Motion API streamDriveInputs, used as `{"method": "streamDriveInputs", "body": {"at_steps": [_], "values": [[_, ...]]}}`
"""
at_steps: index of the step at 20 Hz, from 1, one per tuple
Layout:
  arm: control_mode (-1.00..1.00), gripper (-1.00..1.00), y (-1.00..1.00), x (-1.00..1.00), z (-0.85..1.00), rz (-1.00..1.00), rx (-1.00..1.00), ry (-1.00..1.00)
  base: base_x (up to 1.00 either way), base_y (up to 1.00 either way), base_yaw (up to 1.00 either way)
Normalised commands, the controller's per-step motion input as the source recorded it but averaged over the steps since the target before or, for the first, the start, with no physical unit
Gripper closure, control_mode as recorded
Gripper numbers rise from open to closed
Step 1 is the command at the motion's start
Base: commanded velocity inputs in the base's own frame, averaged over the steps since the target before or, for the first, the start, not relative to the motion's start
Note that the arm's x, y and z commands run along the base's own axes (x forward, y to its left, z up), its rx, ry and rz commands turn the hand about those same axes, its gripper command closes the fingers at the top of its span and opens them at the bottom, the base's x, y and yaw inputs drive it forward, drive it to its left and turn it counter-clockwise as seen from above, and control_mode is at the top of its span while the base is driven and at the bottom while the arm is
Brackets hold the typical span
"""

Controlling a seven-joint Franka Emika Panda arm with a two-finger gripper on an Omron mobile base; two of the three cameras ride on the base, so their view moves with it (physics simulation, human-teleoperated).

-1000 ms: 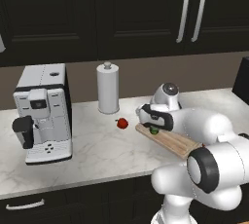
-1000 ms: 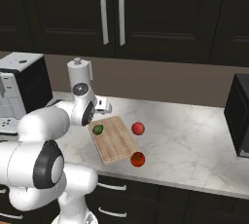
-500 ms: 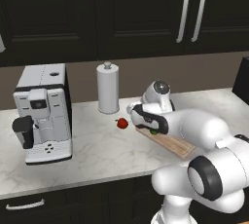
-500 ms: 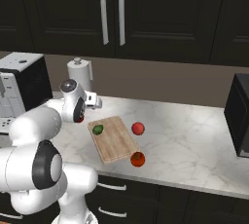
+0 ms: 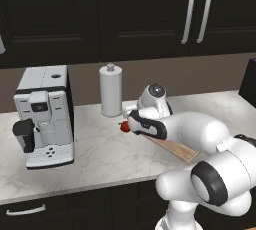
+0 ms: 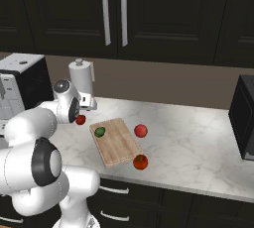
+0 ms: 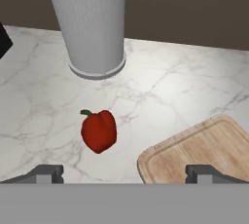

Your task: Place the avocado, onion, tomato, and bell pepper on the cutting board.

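The red bell pepper (image 7: 98, 130) with a green stem lies on the marble counter, just ahead of and between my open gripper (image 7: 125, 174); nothing is between its fingers. In the base views the bell pepper (image 6: 80, 119) sits left of the cutting board (image 6: 119, 147), with the hand just above it. The dark green avocado (image 6: 99, 132) rests on the board's far left corner. A red ball (image 6: 141, 131) and an orange-red ball (image 6: 140, 162) lie on the counter by the board's right edge; I cannot tell which is the onion and which the tomato.
A white paper towel roll (image 7: 92, 23) stands upright right behind the pepper. A coffee machine (image 5: 45, 114) occupies the counter's left end. A dark appliance (image 6: 245, 118) stands at the far right. Dark cabinets (image 6: 114, 14) hang above.
My hand has swung left, off the cutting board and the avocado lying there, to the bell pepper near the paper towel roll. The gripper stayed open.
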Motion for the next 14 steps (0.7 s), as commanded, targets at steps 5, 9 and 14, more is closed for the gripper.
{"method": "streamDriveInputs", "body": {"at_steps": [5,9,14], "values": [[-1.00,-1.00,0.14,0.07,0.00,0.00,0.00,0.07,0.00,0.00,0.00],[-1.00,-1.00,0.12,0.05,0.00,0.00,0.00,0.10,0.00,0.00,0.00],[-1.00,-1.00,0.17,0.10,-0.04,0.00,0.00,0.12,0.00,0.00,0.00]]}}
